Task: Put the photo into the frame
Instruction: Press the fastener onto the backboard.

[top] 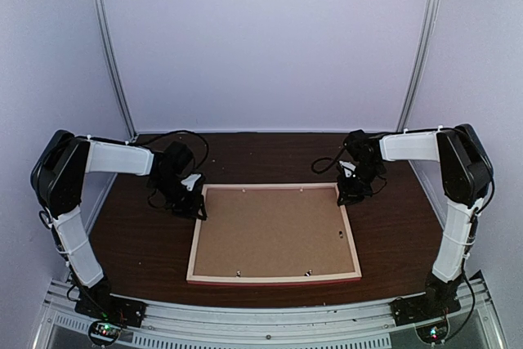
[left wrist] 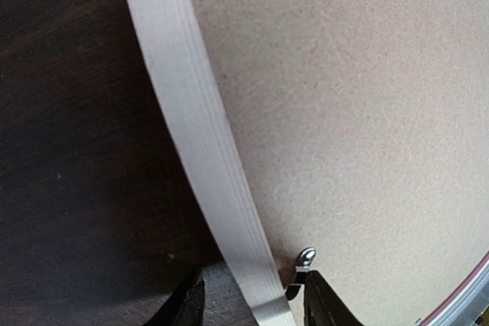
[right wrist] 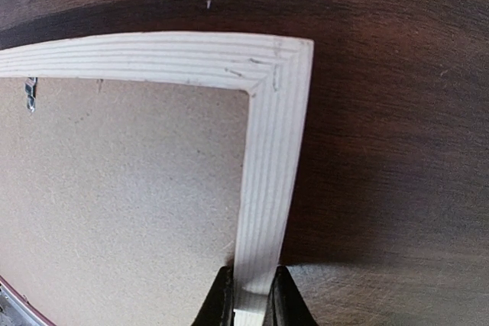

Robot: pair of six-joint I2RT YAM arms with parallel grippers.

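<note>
The frame lies face down on the dark table, pale wood back edges up, with a plain brown backing board inside it. The photo is not in view. My left gripper is at the frame's left rail near the far left corner. In the left wrist view it is open and straddles the rail, with a gap on the outer side and its inner finger by a metal tab. My right gripper is shut on the right rail near the far right corner, fingers pressed against both sides.
The table is walled by white panels with two slanted metal poles behind. Small metal tabs stick up along the backing board's edges. An aluminium rail carries the arm bases at the near edge.
</note>
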